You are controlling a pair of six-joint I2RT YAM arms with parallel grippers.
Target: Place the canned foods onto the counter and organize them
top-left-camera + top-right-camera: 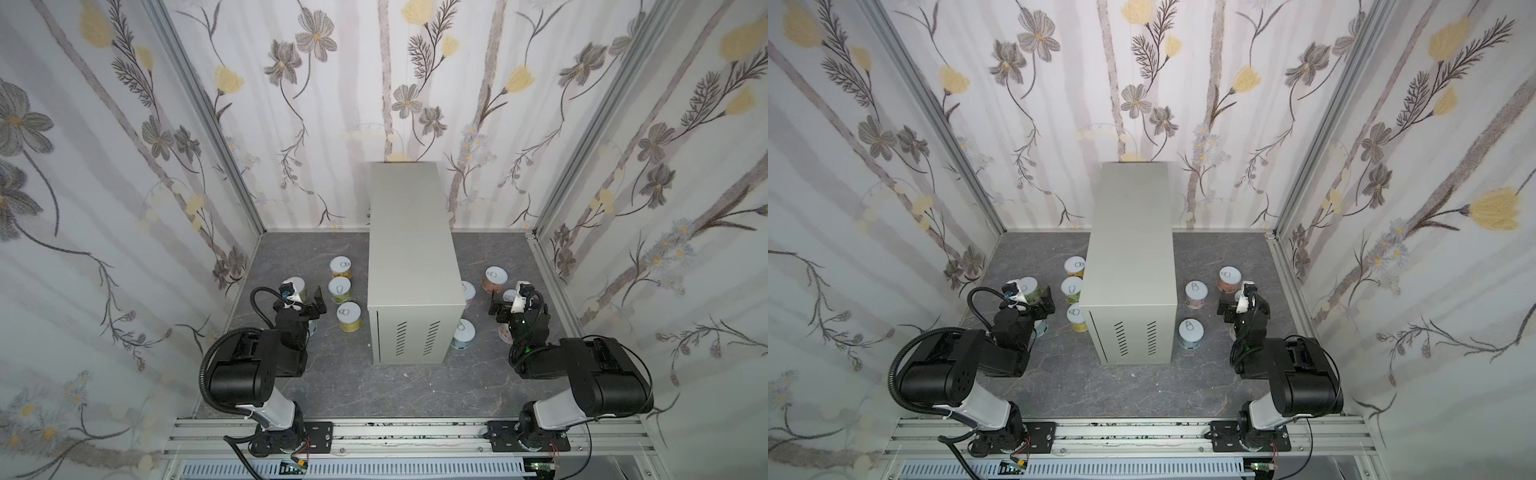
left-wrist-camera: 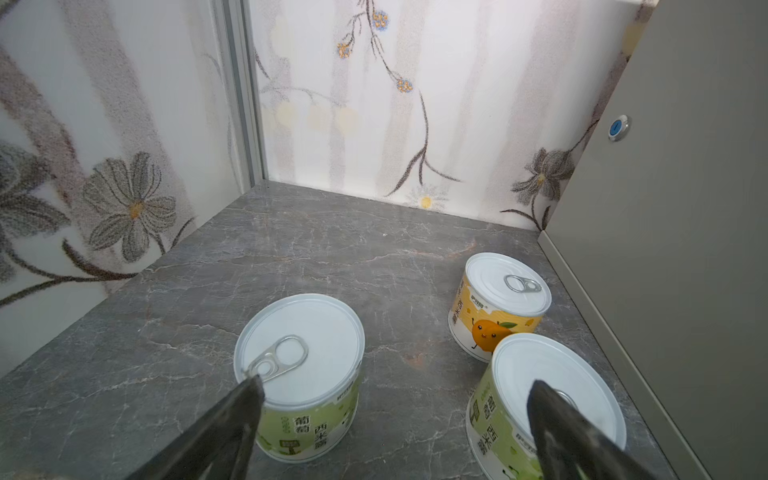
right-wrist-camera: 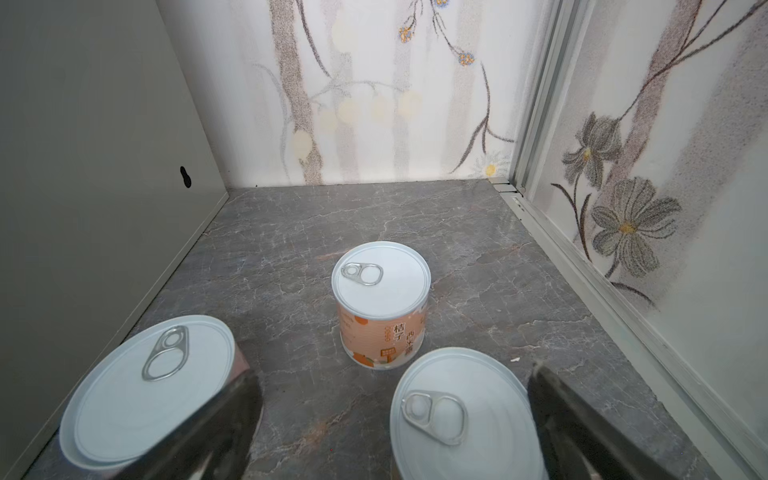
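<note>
Both end effectors gape empty over upright cans on the floor flanking the grey-beige box (image 1: 411, 232). The left end effector (image 2: 397, 384) straddles the gap between two green-label cans (image 2: 299, 353). A silver-lidded can (image 3: 461, 415) lies under the right end effector (image 3: 392, 374), off toward one finger.

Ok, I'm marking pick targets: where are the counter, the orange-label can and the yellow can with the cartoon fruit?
counter (image 1: 411, 232), in a top view, on its flat top.
orange-label can (image 3: 381, 286), right wrist view, on its lid.
yellow can (image 2: 498, 297), left wrist view, on its lid.
</note>
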